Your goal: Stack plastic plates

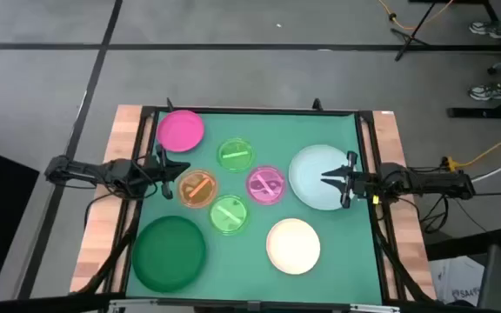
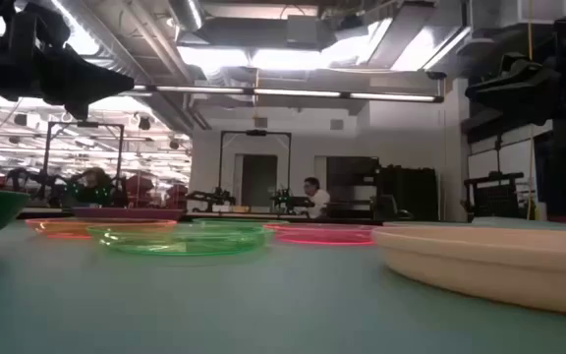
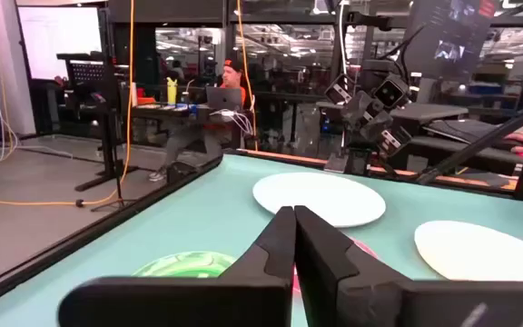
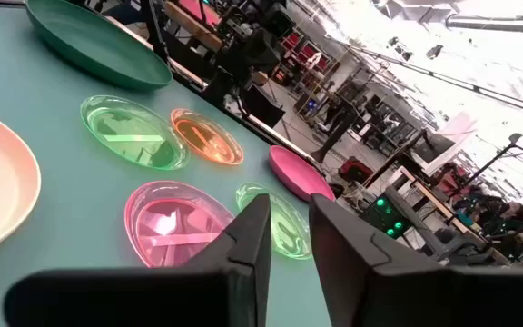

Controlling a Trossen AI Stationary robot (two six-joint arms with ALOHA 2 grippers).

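Green matting covers the table [image 1: 337,261], and all eight plates lie on it singly, none yet on another, so the stacking has not begun as far as the pictures show. Going near to far in the high view, the dark green plate [image 1: 170,252] sits at the near left and the cream plate [image 1: 293,245] at the near right. Behind them come the four smaller clear ones: a lime plate [image 1: 229,214], the orange plate [image 1: 197,188], the barred pink plate [image 1: 266,184], and a second lime plate [image 1: 234,155] farther back. The pale blue plate [image 1: 316,176] lies at mid-right, and the plain pink plate [image 1: 181,129] is farthest, at the back left. The left hand [image 1: 169,180] hovers just beside the orange plate with its fingers pressed together and nothing between them. The right hand [image 1: 327,179] hangs over the pale blue plate with its fingers a little apart; the right wrist view shows the gap between them empty. What is left is everything: presumably the four large plates nest into one pile and the four small ones into another or on top.
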